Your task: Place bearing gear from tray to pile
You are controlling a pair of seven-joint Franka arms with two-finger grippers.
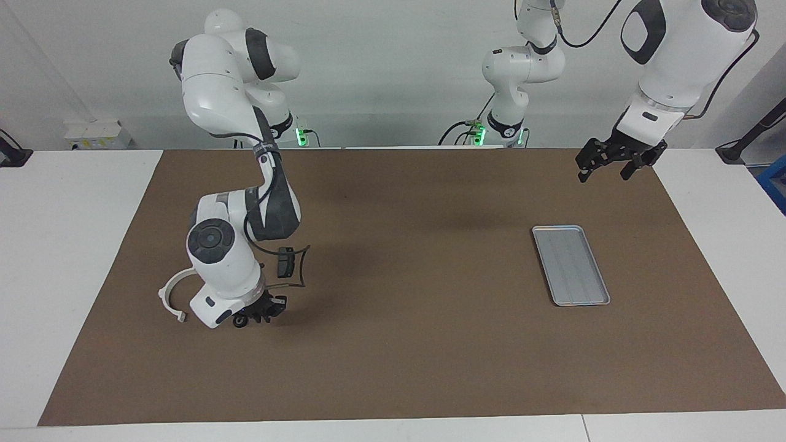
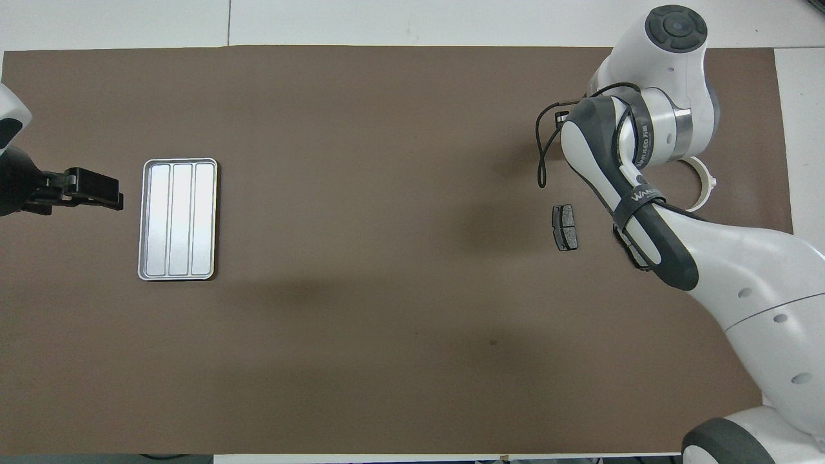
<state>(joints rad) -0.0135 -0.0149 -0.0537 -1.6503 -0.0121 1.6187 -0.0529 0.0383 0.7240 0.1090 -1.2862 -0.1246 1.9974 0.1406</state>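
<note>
Brown mat [image 1: 399,344] covers the table, and the silver tray [image 1: 571,265] lies bare on it toward the left arm's end, with the left gripper [image 1: 611,164] waiting in the air near it, jaws spread. The right gripper [image 1: 261,313] is low over the mat at the pile, just beside the white bracket [image 1: 169,294] and over the small black gear [image 1: 238,321], and I cannot tell how its jaws stand. One dark pad [image 2: 565,227] lies nearer the robots than the gripper, with the arm's black cable [image 1: 301,267] looping beside it.

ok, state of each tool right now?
Left tool: open, empty, up in the air by the tray.
Right tool: low over the small black gear; grip cannot be told.
</note>
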